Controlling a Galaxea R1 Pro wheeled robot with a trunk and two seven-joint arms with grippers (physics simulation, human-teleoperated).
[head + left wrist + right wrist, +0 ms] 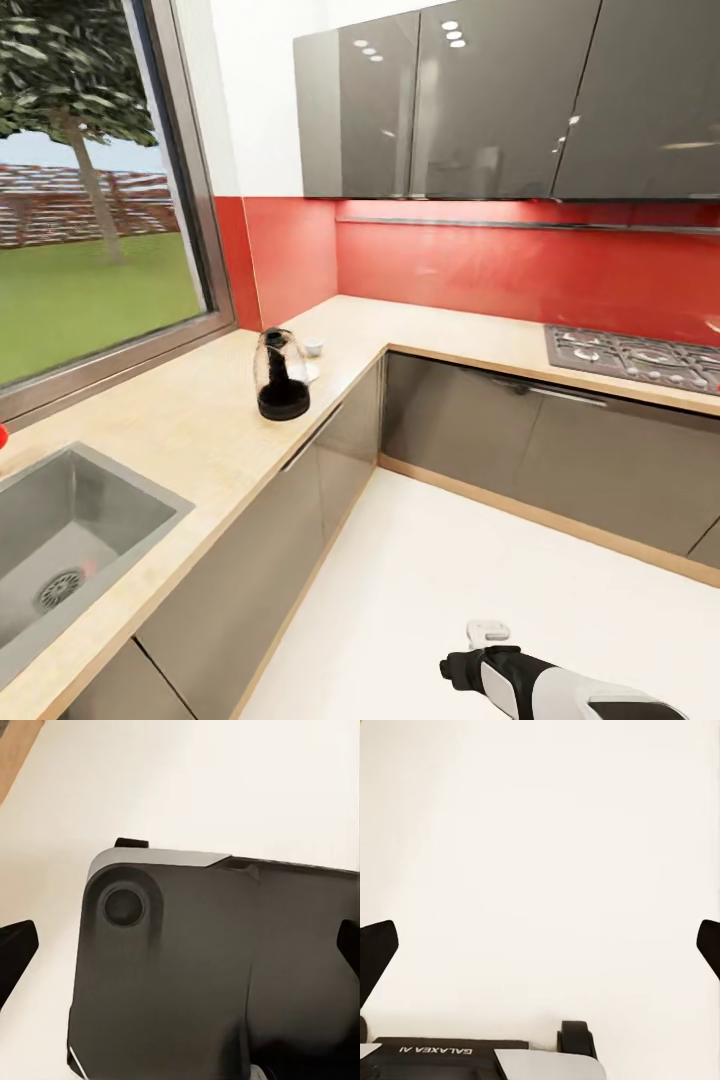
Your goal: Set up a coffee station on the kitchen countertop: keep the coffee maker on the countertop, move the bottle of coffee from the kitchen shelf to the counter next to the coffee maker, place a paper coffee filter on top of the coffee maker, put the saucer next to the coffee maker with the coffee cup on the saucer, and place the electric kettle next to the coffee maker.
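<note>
I was on the floor in the kitchen corner, not at the counter yet. My right gripper (540, 945) had its two dark fingers (376, 952) far apart with nothing betw. them, just white floor (540, 832) under it. My left gripper (180, 952) was the same, fingers (15, 952) wide apart and empty, hanging over my own dark base (210, 975).

In the head view the electric kettle (281, 374) stood on the wood countertop (180, 430), at about 11 o'clock from me. Just past it, toward 12 o'clock, sat a small white cup (314, 347) behind what looked like a saucer (312, 372), but too small to be sure. The sink (70, 540) was at 9 o'clock, the stove (635, 358) at 2 o'clock.

I saw no coffee maker, coffee bottle or paper filter, so I couldn't say any step was done. I think most of the job was left, approx. all of it.
</note>
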